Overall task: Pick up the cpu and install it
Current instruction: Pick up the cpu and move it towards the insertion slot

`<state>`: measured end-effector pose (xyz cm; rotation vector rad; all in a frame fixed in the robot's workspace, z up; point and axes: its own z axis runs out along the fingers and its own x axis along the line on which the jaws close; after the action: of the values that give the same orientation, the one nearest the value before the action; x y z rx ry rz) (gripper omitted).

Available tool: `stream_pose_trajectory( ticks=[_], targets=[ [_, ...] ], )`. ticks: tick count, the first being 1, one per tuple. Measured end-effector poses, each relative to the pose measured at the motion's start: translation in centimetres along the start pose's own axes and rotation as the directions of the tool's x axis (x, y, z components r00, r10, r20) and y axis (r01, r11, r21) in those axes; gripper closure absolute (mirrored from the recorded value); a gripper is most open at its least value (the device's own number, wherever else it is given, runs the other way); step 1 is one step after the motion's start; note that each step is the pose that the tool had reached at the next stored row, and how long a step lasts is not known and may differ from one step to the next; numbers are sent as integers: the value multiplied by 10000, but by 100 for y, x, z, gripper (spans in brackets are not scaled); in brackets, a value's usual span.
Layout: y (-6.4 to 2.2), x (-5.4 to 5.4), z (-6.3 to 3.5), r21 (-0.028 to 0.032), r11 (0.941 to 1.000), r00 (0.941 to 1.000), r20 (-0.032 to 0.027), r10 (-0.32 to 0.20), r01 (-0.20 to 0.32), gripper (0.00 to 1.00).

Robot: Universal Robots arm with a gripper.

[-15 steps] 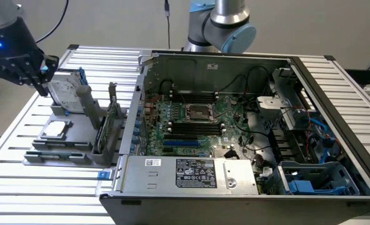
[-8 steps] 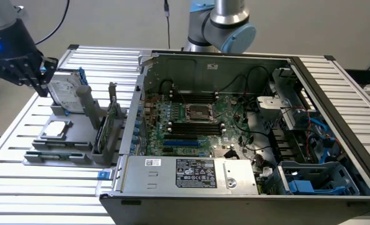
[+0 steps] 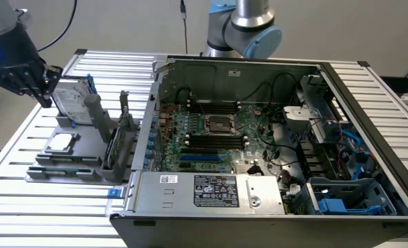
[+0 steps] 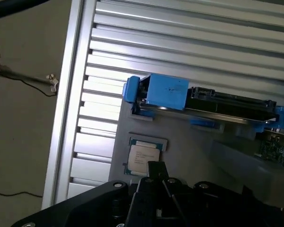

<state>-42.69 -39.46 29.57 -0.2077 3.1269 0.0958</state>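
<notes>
Exterior view: an open metal computer case stands on a slatted aluminium table. At the exterior view's left, a grey plastic holder carries an upright silver, blue-framed hard drive. The black gripper hangs just beside that drive; it is shut. The small flat square silver-topped cpu lies in the holder, ungripped.

In the exterior view the end effector covers one corner of the hard drive, and the arm above it is cut off by the picture's edge. The computer case is clipped along its near side (one front corner too). From the wrist, the end effector's dark body hides one edge of the cpu, whose printed lettering cannot be read. The hard drive and a green card beside it run off the frame.
</notes>
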Motion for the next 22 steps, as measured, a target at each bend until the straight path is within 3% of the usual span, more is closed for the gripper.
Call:
stream_pose_trajectory(
  ticks=[6,15,18,20,22],
  targets=[
    [8,41,60,119,9993,9994,-19,342,-342,89],
    [7,46,77,131,9897,9898,43,1427,-1427,89],
    [7,46,77,131,9897,9897,44,1428,-1429,82],
    [7,46,77,131,9897,9897,44,1428,-1428,70],
    [7,46,83,130,9897,9897,45,1428,-1429,64]
  ],
)
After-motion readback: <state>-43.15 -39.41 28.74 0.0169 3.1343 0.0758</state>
